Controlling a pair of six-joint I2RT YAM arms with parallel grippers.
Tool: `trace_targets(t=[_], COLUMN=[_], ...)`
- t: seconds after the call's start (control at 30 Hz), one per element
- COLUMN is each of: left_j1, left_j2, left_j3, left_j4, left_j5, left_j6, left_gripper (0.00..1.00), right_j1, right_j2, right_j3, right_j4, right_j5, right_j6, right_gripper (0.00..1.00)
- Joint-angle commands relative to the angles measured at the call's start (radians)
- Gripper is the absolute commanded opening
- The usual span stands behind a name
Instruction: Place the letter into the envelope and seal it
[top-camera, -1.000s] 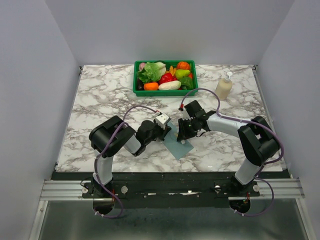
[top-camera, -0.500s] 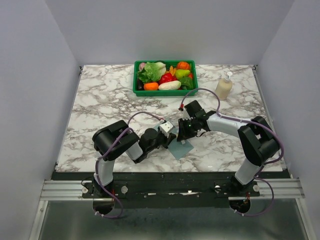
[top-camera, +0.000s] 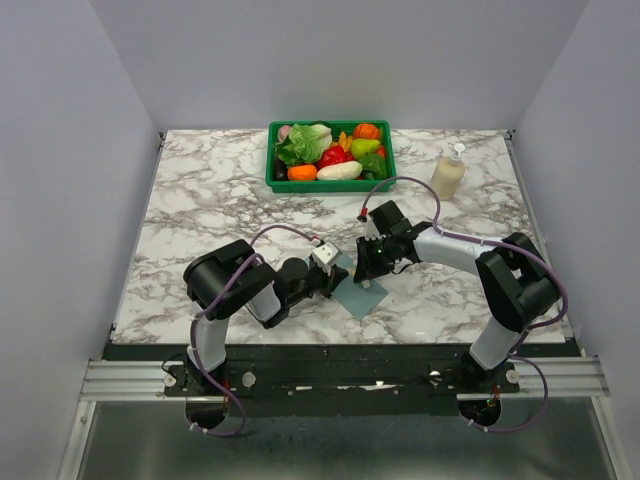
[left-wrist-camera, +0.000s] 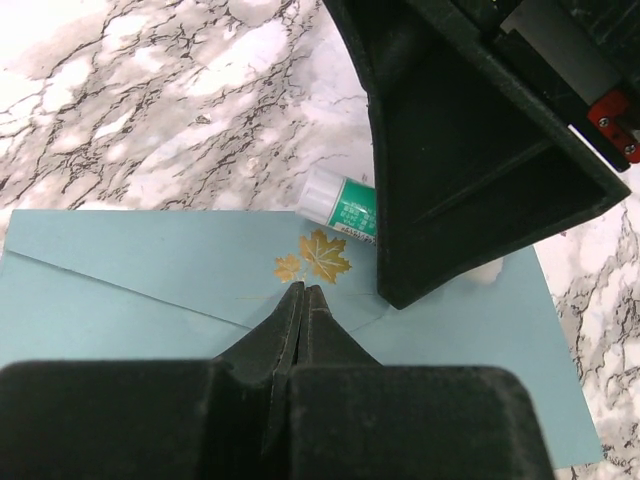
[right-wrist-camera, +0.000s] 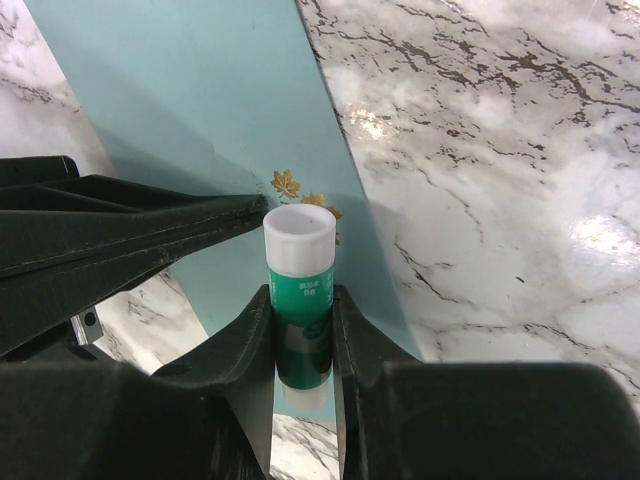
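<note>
The teal envelope (top-camera: 362, 296) lies flat on the marble table between the two arms. It fills the left wrist view (left-wrist-camera: 150, 290), flap folded down, gold leaf mark (left-wrist-camera: 315, 257) at the flap's point. My left gripper (left-wrist-camera: 305, 292) is shut and empty, its tips resting on the flap just below the gold mark. My right gripper (right-wrist-camera: 300, 305) is shut on a green glue stick (right-wrist-camera: 300, 290) with a white cap, held over the envelope (right-wrist-camera: 200, 110) near the mark. The glue stick also shows in the left wrist view (left-wrist-camera: 340, 205). The beige letter is hidden.
A green bin (top-camera: 330, 155) of toy vegetables stands at the back centre. A soap pump bottle (top-camera: 448, 172) stands at the back right. The marble table (top-camera: 200, 190) ends at a dark front rail near the arm bases.
My left gripper shifted slightly on the envelope, first toward the front, then back a little. The right gripper with the glue stick has stayed over the envelope.
</note>
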Motion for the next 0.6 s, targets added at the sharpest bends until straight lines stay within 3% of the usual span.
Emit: trace_targets(t=[0.0,0.3,0.57], left_j1=[-0.054,-0.123,0.004], left_j2=[0.027,0.047,0.027], left_j3=[-0.011,-0.039,-0.087], left_j4=[-0.214,-0.156,-0.123], left_j5=[-0.036,-0.077,-0.065], left_j6=[0.032,-0.033,-0.031], left_gripper=[0.00,0.00,0.00], right_j1=[0.006,0.005,0.005], right_j2=[0.020,0.016,0.011], right_j3=[-0.035,-0.037,-0.043], right_j4=[-0.030,-0.030,-0.030], right_j5=[0.051,0.052,0.055], right_j6=[-0.004,-0.004,-0.003], right_gripper=[0.01,0.01,0.01])
